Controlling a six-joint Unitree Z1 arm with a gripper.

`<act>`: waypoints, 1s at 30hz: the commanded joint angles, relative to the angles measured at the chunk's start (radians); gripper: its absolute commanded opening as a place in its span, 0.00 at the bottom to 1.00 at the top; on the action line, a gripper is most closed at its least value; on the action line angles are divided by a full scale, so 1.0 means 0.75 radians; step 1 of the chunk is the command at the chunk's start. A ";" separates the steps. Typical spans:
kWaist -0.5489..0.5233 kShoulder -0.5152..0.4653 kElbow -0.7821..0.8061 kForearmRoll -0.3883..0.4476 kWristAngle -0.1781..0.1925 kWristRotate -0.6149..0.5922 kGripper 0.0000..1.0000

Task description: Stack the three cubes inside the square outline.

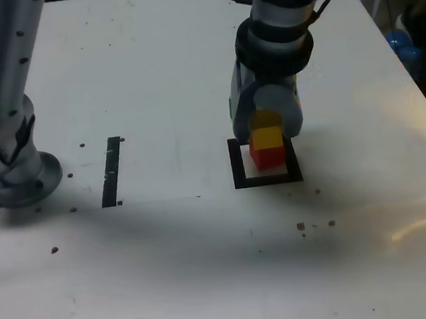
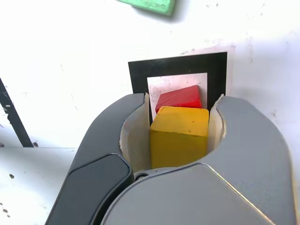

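Small yellow solid block (image 2: 179,135), plain and hard-edged, likely light and stiff, with smooth flat faces that could slip under a loose pinch; best taken on two opposite side faces, square-on, low enough to stop it tipping. Clamped now between the grey gripper (image 2: 178,129) pads, one on each side face, jaws drawn in tight on the block and nothing else held. Sits over the small red solid block (image 1: 267,156), apparently on or just above its top face; contact hard to confirm. Red block lies inside the square outline of thick black tape (image 1: 238,164) on its white centre, turned slightly askew in the wrist view. Outline placed toward the middle of the white bench (image 1: 209,266), nearer the edge on the exterior view's right. Small green solid block (image 2: 151,5) apart on bare bench beyond the outline, only partly in the wrist view. Straight black tape strip (image 1: 112,171) well apart, toward the exterior view's left.
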 commanded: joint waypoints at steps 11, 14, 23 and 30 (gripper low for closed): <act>0.000 -0.031 -0.004 0.038 0.014 0.030 0.88; 0.000 -0.049 0.001 0.040 0.017 0.030 0.91; 0.006 -0.122 0.035 0.064 0.052 0.035 0.94; 0.102 -0.232 0.092 0.092 0.145 0.190 0.95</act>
